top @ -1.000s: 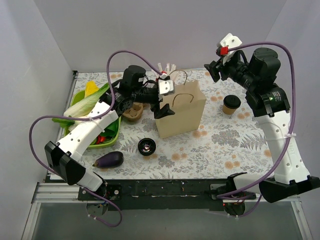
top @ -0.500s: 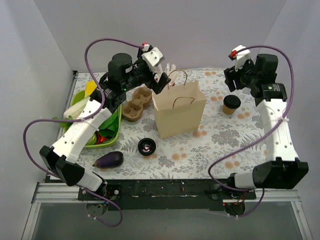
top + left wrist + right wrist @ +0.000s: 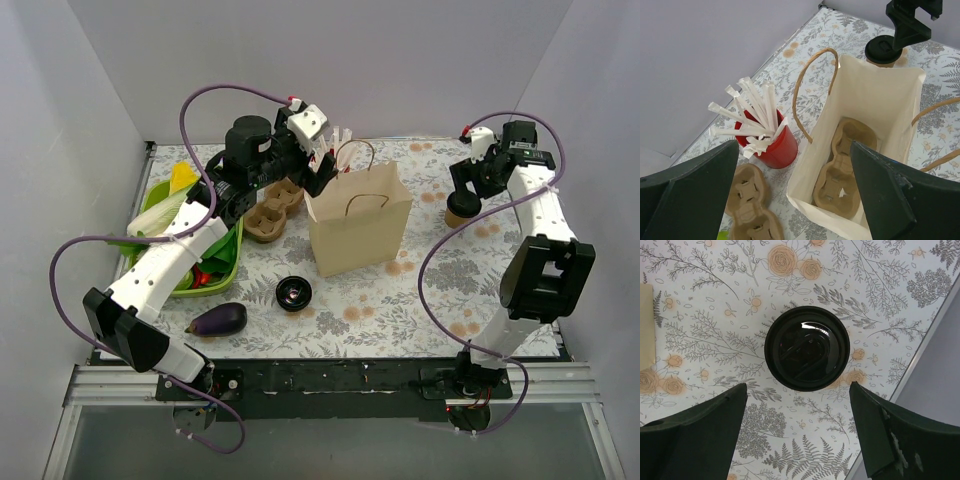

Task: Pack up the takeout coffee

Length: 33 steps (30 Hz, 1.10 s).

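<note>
The takeout coffee (image 3: 461, 212) is a tan paper cup with a black lid (image 3: 806, 348). It stands upright on the floral table, right of the paper bag (image 3: 360, 225). My right gripper (image 3: 469, 187) hovers directly above it, open, with a finger on each side of the lid and not touching it (image 3: 797, 385). My left gripper (image 3: 322, 168) is open and empty above the bag's left rim (image 3: 794, 145). The bag stands open with a pulp carrier (image 3: 847, 167) lying on its bottom. The cup also shows in the left wrist view (image 3: 883, 50).
A red cup of straws (image 3: 769, 147) and a second pulp carrier (image 3: 272, 210) sit left of the bag. A green basket (image 3: 228, 262) of vegetables lies at the far left. An eggplant (image 3: 217, 319) and a black round lid (image 3: 293, 293) lie in front. A wall is close on the right.
My right gripper has swung in and come down from high at the back right to just over the coffee cup. My left gripper has risen from the bag's left side to above its rim.
</note>
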Each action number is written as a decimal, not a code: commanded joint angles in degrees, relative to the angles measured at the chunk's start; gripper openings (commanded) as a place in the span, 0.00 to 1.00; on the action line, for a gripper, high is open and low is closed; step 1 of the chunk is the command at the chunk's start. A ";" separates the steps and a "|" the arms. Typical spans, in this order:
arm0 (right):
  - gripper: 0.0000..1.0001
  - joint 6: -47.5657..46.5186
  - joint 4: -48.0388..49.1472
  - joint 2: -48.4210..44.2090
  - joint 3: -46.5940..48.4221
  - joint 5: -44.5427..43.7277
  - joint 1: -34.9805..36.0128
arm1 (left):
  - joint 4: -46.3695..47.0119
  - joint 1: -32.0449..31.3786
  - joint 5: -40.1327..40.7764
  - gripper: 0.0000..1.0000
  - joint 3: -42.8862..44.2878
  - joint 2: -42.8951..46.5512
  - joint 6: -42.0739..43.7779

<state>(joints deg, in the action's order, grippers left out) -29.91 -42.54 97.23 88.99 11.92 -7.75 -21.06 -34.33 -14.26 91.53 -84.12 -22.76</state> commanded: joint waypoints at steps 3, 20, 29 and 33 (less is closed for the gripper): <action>0.92 0.29 -1.40 4.37 4.87 -0.58 0.10 | -1.35 0.49 -1.29 0.94 -0.56 1.76 0.26; 0.93 1.35 -0.61 10.70 7.69 -1.55 0.10 | -1.88 0.93 -1.47 0.95 -0.47 0.53 1.14; 0.89 1.70 -0.87 12.63 8.22 -0.76 0.10 | -2.23 1.10 -1.38 0.95 0.06 0.09 1.58; 0.86 1.61 -0.96 13.16 8.48 -0.41 0.10 | -2.32 1.02 -1.21 0.95 0.23 0.01 1.67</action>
<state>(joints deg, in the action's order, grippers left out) -28.64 -43.57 110.32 95.11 10.63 -7.70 -22.70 -33.52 -15.44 91.33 -84.62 -21.80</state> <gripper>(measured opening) 0.870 0.945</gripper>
